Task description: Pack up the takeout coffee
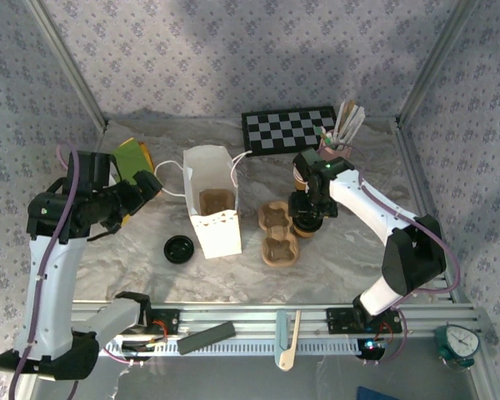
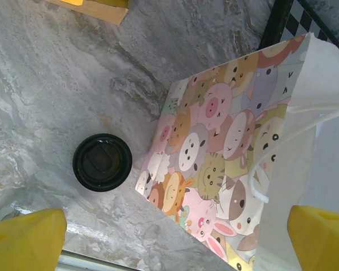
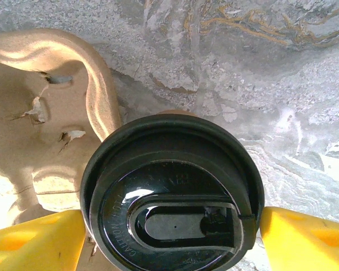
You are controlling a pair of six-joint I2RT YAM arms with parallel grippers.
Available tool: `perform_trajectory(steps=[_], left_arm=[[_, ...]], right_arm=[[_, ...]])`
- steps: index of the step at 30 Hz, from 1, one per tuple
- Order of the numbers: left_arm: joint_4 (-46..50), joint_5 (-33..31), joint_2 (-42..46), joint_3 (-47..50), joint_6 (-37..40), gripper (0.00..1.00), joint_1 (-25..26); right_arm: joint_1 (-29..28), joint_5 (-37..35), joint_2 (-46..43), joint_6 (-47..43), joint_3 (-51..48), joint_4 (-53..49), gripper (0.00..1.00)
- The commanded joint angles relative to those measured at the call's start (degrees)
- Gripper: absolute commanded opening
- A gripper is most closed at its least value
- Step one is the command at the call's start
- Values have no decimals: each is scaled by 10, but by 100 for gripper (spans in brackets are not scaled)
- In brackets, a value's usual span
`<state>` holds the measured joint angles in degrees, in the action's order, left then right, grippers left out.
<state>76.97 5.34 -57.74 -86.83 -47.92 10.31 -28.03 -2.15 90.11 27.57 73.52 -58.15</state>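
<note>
Lidded takeout coffee in right pincer (beside pulp tray), bag open

Floral-papered walls enclose a grey marbled table, evenly lit.

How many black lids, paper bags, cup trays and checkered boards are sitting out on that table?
Black lids: 2, one lying loose, one on the takeout coffee
Paper bags: 1
Pulp cup trays: 1
Checkered boards: 1
Total: 5
</note>
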Motion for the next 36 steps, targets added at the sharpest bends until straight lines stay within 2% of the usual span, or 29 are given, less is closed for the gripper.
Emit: perform_trajectory(steps=[1, 12, 17, 25, 36], left_arm=[[8, 8, 10, 16, 18, 100, -15], [3, -33, 58, 66, -11, 100, -85], [-8, -19, 64, 130, -29, 100, -94], [-103, 52, 83, 249, -49, 97, -95], [-110, 65, 71, 251, -41, 98, -94]], right_arm=[[-6, -15, 7, 0, 15, -20, 83], [-13, -22, 20, -3, 12, -27, 82], [-15, -21, 25, -4, 9, -25, 79], [-19, -21, 31, -8, 9, -24, 77], [-23, -16, 43, -5, 9, -22, 77]])
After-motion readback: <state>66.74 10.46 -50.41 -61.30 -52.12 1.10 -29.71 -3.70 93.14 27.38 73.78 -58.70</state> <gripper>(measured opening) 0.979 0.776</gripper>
